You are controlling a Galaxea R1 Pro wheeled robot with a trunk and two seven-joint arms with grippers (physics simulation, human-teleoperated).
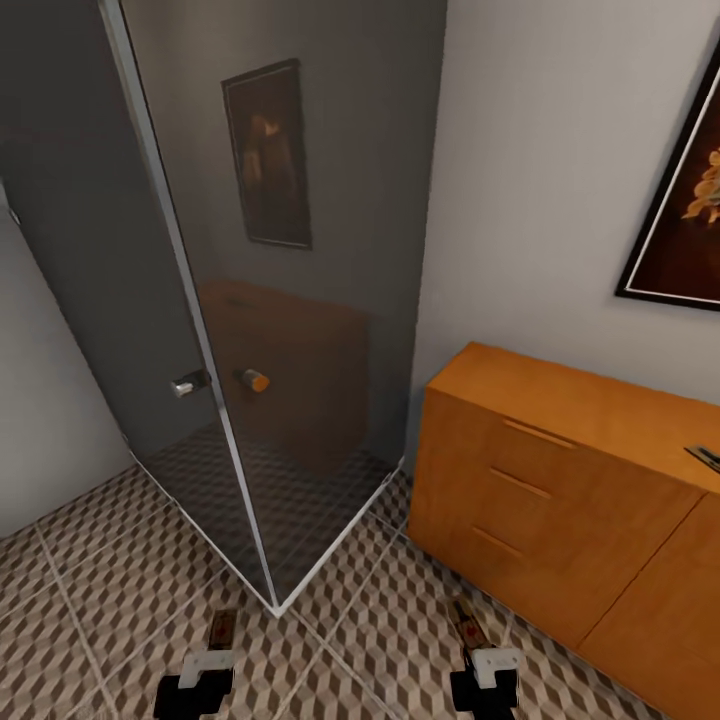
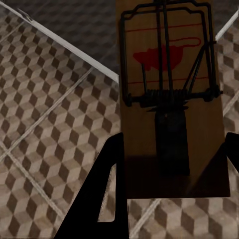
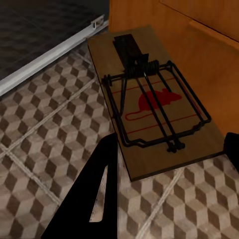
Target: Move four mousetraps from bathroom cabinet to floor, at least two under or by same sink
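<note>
Low in the head view, my left gripper (image 1: pixel 208 662) is shut on a mousetrap (image 1: pixel 221 628) that sticks out ahead of it over the bathroom floor (image 1: pixel 90 590). In the left wrist view that brown board with wire and a red mouse mark (image 2: pixel 169 94) sits between the black fingers (image 2: pixel 102 194). My right gripper (image 1: pixel 489 664) is likewise shut on a second mousetrap (image 1: pixel 466 621), seen close up (image 3: pixel 154 104) between its fingers (image 3: pixel 94 194). The orange-brown cabinet (image 1: pixel 560 480) stands just ahead to the right, drawers closed. The sink is out of view.
A grey glass shower enclosure (image 1: pixel 290 330) with a chrome door knob (image 1: pixel 188 382) stands ahead left, its corner frame (image 1: pixel 275 605) near my left gripper. A small dark flat item (image 1: pixel 705 457) lies on the cabinet top at the right edge. A framed picture hangs on the wall.
</note>
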